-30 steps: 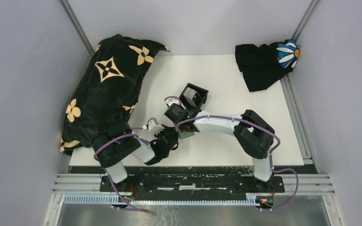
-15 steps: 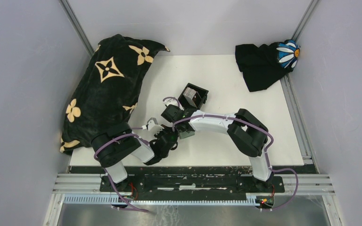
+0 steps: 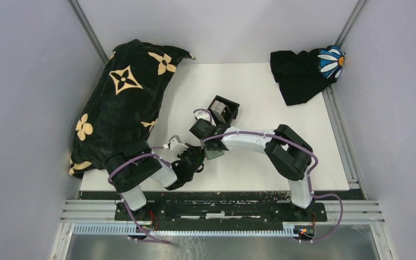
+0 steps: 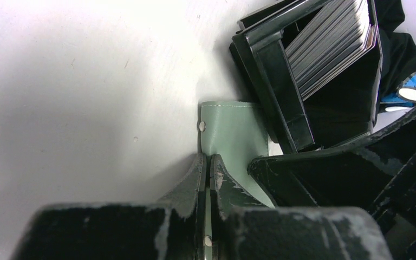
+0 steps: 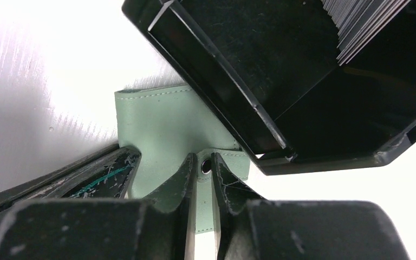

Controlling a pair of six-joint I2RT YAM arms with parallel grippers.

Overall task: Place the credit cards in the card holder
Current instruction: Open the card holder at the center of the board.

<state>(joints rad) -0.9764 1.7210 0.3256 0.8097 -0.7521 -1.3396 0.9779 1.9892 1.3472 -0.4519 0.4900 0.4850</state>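
The white worktop [image 3: 281, 157] carries a big black blanket with tan flowers [image 3: 122, 103], heaped well off to the left claw's [image 4: 206, 170] left. A black cloth with a daisy [image 3: 298, 76] lies far beyond the right claw [image 5: 204, 173], to its right. The black box sits just beyond both claws, with a stack of credit cards [image 4: 330, 46] leaning inside it. Its near corner overlaps a pale green stitched pouch [image 4: 235, 130]. The left claw is pinched tight on the pouch's near edge. The right claw, just beside it, is closed to a narrow slit on the pouch's snap tab.
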